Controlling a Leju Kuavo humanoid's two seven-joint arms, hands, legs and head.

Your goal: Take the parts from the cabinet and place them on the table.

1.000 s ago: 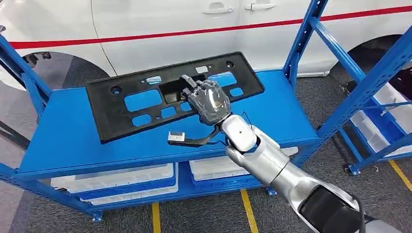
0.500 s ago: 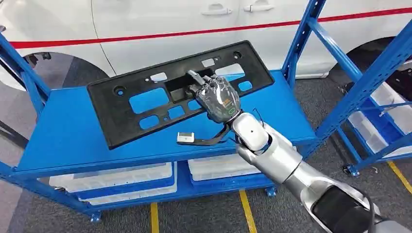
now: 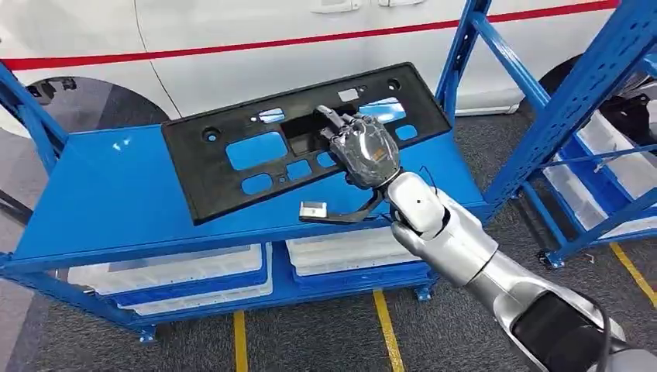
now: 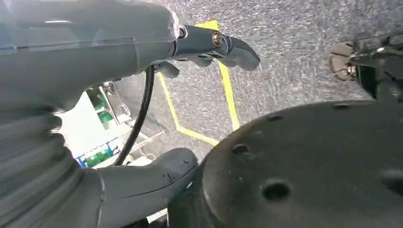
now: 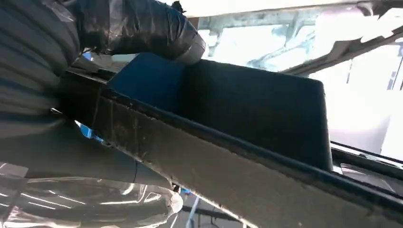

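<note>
A long black plastic panel (image 3: 232, 167) with several cut-outs is held over the blue shelf (image 3: 101, 209) of the cabinet, its far side tilted up. My right hand (image 3: 362, 151) grips the panel near its middle, fingers hooked into a central opening. In the right wrist view the panel's dark edge (image 5: 228, 156) runs across close to the camera, with my right hand (image 5: 62, 95) clamped on it. My left hand (image 4: 142, 95) hangs low with its fingers apart and nothing in it, above grey floor.
A white car with a red stripe (image 3: 256, 46) stands right behind the cabinet. Blue uprights (image 3: 461, 58) rise at the shelf's right end. White bins (image 3: 170, 271) sit on the lower shelf. A second blue rack (image 3: 612, 170) stands to the right. Yellow floor lines (image 3: 383, 325) run below.
The right hand has lifted the panel off the shelf and tilted its far edge up. The whole view has also shifted a little to the right.
</note>
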